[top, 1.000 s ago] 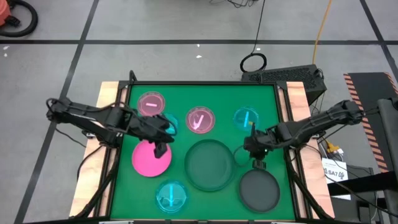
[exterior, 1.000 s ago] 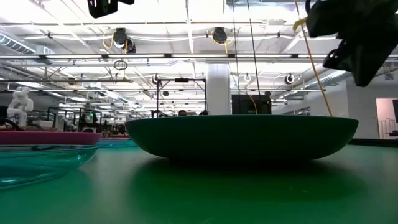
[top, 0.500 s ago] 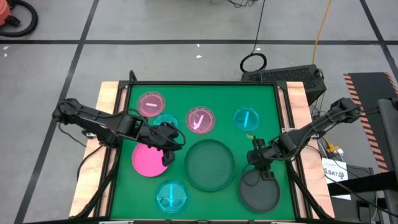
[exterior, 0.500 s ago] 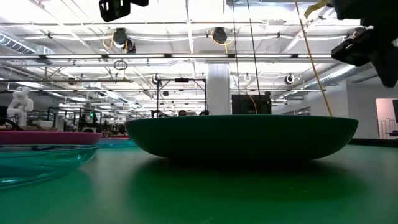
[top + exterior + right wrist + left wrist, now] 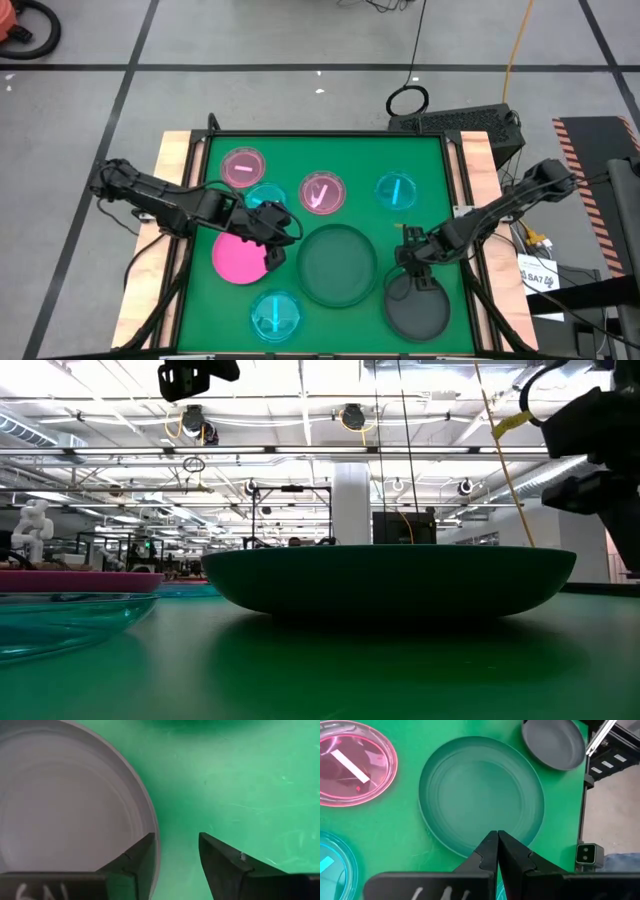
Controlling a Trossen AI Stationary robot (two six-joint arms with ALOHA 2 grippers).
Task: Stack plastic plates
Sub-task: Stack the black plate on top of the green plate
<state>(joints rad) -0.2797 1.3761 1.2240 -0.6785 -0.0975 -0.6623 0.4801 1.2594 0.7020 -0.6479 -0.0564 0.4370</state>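
Observation:
A large dark plate [image 5: 338, 263] lies mid-table, with a dark grey plate [image 5: 417, 305] to its near right. A hot pink plate [image 5: 235, 257] lies to its left. Small translucent pink plates [image 5: 243, 167] [image 5: 322, 193] and cyan plates [image 5: 396, 190] [image 5: 274, 314] lie around them. Another cyan plate [image 5: 262, 196] is partly hidden by my left arm. My left gripper [image 5: 275, 238] is shut, high above the large plate's left rim [image 5: 470, 851], holding nothing. My right gripper [image 5: 176, 845] is open over the grey plate's far rim, one finger inside and one outside. My right gripper comes from above, pointing down, and straddles the grey plate's far rim [image 5: 150, 820]. One finger [image 5: 140, 852] is over the plate's inside, the other [image 5: 220, 855] over the green mat. I cannot tell whether either finger touches the rim. The plate lies flat on the table.
The green mat [image 5: 430, 160] is framed by wooden side boards [image 5: 176, 150]. Bare mat lies between the plates at the far right and along the near edge. A black box [image 5: 470, 122] and cables sit beyond the far right corner.
My right gripper has moved toward the table's near edge and down, from beside the large plate to the grey plate's far rim. My left gripper has shifted a little toward the right and near edges, from the hot pink plate toward the large plate's left rim. No plate has moved.

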